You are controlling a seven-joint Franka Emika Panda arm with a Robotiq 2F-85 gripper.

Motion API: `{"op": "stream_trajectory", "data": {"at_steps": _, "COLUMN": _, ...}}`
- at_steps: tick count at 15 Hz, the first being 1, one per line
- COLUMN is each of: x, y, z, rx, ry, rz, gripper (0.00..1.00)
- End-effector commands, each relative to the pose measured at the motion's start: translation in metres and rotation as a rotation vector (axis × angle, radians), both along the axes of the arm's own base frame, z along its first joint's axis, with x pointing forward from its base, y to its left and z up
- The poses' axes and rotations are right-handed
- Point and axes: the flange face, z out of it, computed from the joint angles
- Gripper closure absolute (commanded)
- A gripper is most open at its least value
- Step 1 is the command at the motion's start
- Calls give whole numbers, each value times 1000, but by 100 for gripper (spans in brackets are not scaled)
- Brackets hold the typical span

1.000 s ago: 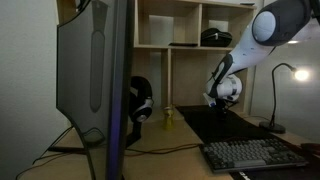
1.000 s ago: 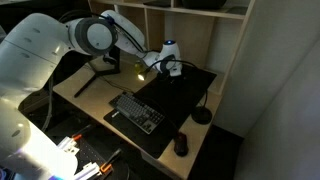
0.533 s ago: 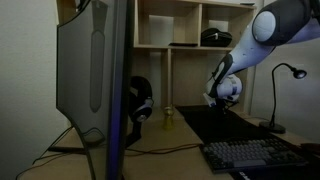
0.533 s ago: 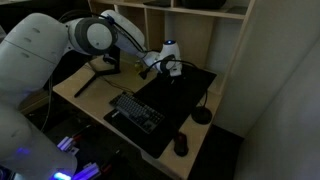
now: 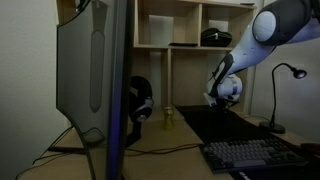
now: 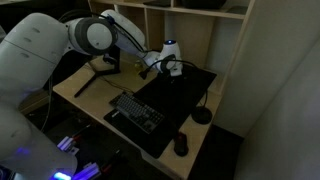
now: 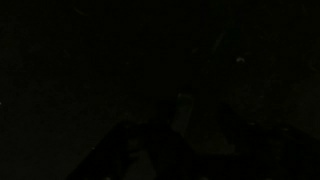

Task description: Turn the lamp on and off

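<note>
1. The lamp [image 5: 276,100] stands at the end of the tabletop [image 5: 165,142], and its head is dark. From above, its round base [image 6: 202,117] sits just beside the dark mat [image 6: 170,100], near the keyboard [image 6: 137,111] and the mouse [image 6: 180,144].
2. The fingers [image 5: 215,102] hang over the mat below the shelf [image 5: 185,47], well apart from the lamp. They are about half spread, not clenched. They are small and dark in both exterior views, and the wrist view is almost black.
3. As I judge it, the job now is to lift the fingers away. I cannot make out a switch from here, so the lift should be slow.
4. A press should be short and light, pushing along the line that bears into the base. That thin stem on so small a foot looks likely to slide or tip if it is shoved sideways.
5. Keep the arm [image 5: 275,25] clear of the gooseneck on the way out.
6. The head is the thing to watch. Its going dark is the only sure sign that the press has taken, since the wrist view will not help in this gloom.
</note>
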Motion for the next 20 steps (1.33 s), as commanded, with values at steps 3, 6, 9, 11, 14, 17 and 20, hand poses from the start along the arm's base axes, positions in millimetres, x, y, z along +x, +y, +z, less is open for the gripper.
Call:
{"op": "stream_trajectory", "data": {"at_steps": 3, "x": -12, "y": -8, "z": 15, "rx": 21, "ry": 33, "rz": 45, "gripper": 1}}
{"op": "stream_trajectory", "data": {"at_steps": 6, "x": -24, "y": -4, "z": 37, "rx": 78, "ry": 32, "rz": 81, "gripper": 0}}
{"op": "stream_trajectory", "data": {"at_steps": 9, "x": -39, "y": -1, "z": 73, "rx": 126, "ry": 25, "rz": 96, "gripper": 0}}
{"op": "stream_trajectory", "data": {"at_steps": 11, "x": -52, "y": -3, "z": 97, "rx": 133, "ry": 28, "rz": 96, "gripper": 0}}
{"op": "stream_trajectory", "data": {"at_steps": 14, "x": -38, "y": -5, "z": 102, "rx": 109, "ry": 3, "rz": 85, "gripper": 0}}
{"op": "stream_trajectory", "data": {"at_steps": 17, "x": -53, "y": -5, "z": 125, "rx": 118, "ry": -1, "rz": 87, "gripper": 0}}
{"op": "stream_trajectory", "data": {"at_steps": 20, "x": -57, "y": -5, "z": 122, "rx": 121, "ry": 8, "rz": 88, "gripper": 0}}
